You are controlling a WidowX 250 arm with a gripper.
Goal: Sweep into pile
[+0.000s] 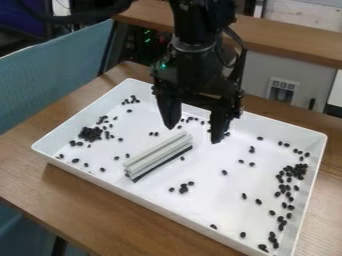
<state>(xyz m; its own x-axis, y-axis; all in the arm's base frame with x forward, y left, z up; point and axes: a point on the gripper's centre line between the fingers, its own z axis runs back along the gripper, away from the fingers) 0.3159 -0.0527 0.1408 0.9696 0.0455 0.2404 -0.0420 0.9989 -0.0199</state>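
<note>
Tray rim [133,196] around beans [90,133], hand [193,134] above.

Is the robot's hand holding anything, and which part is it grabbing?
Nothing is held: the hand is open, and the grooved bar lies in the white tray.

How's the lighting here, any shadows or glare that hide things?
Camera view: the white tray is brightly lit, nearly washed out; the black arm and gripper lose surface detail in darkness; soft shadow on the wooden table along the tray's near edge; no glare hiding the dark pieces.
</note>
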